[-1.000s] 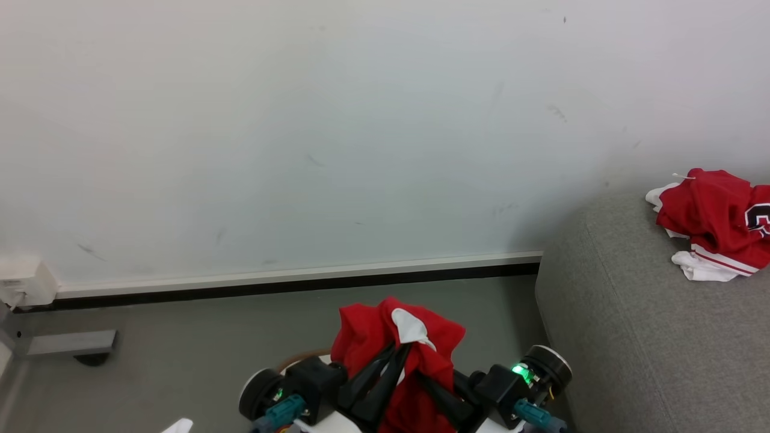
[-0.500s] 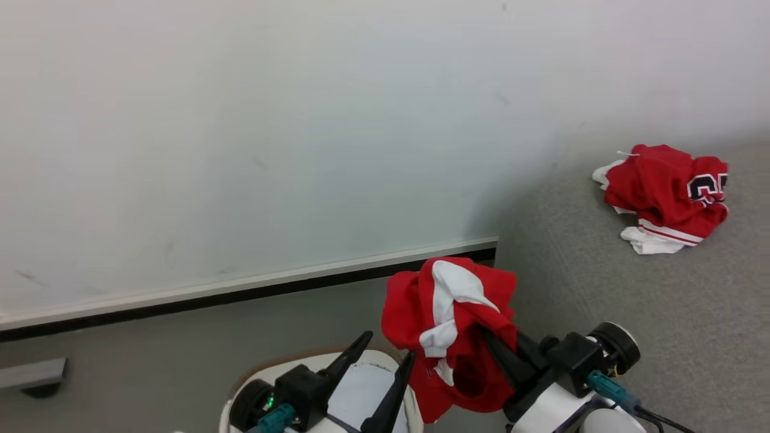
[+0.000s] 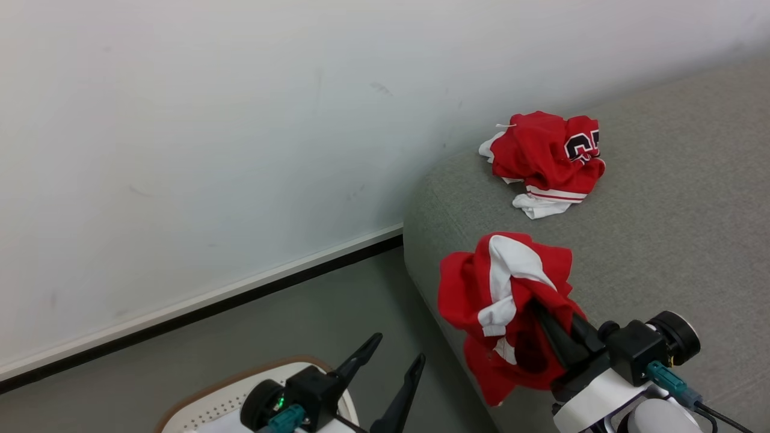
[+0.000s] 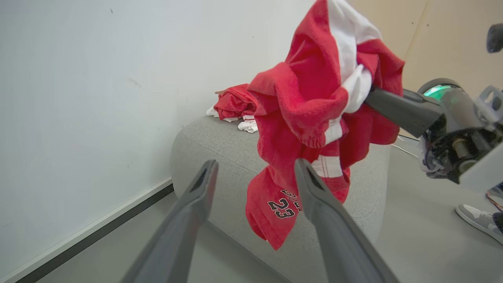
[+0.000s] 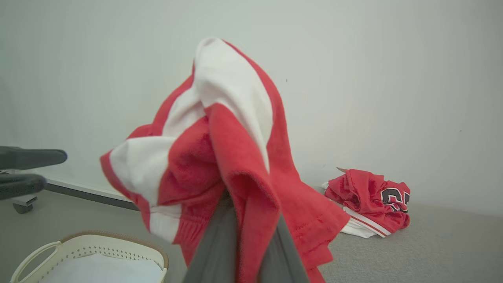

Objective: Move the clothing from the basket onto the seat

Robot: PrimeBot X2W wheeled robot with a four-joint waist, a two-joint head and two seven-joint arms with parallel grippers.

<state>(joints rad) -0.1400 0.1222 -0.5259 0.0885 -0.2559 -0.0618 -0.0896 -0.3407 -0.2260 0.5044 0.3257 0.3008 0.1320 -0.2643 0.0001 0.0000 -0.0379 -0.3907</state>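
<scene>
At lower right the right gripper (image 3: 544, 316), clamped on the clothing (image 3: 505, 282), holds it over the seat (image 3: 662, 240) edge for dropping, while the left gripper (image 3: 397, 349) gapes empty by the basket (image 3: 204, 409), bottom left.

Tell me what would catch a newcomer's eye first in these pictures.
First comes the red garment with white stripes, bunched up and hanging from the shut right gripper by the edge of the seat. Next is a second red garment, lying crumpled on the seat close to the wall. The left gripper stands open and empty near the basket, low in the head view.
</scene>
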